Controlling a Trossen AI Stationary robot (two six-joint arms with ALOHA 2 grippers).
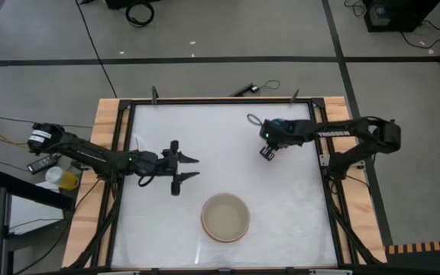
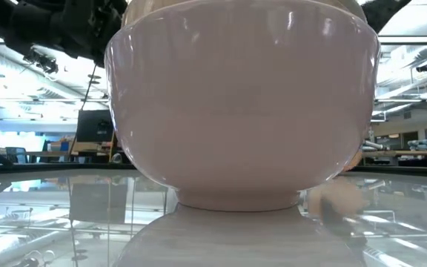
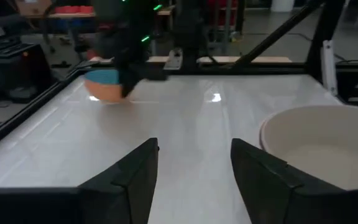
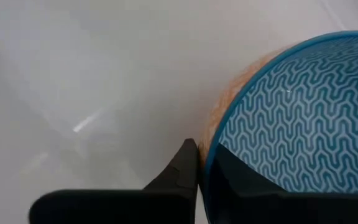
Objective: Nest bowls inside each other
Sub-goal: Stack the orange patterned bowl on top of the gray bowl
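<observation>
The large cream-white bowl [image 1: 225,217] stands on its foot near the table's near edge and fills the low view [image 2: 236,111]; its inside looks beige-tan. Far right of middle, the small bowl, blue inside and peach-orange outside [image 3: 107,93], is held just above the table. My right gripper [image 1: 266,152] points down over it and is shut on the blue bowl's rim. My left gripper [image 1: 192,168] hovers open left of middle, pointing toward the table's right, with nothing between its fingers [image 3: 135,174]. My right gripper pinches the blue bowl's rim [image 4: 205,163], one finger [image 4: 184,167] outside and the other inside the bowl. The fingers come from above, slanting down.
A black frame [image 1: 205,101] runs round the glossy white tabletop, with wooden strips outside it. Bare tabletop lies between the two grippers and the cream bowl. Cables and equipment lie on the floor beyond the far edge.
</observation>
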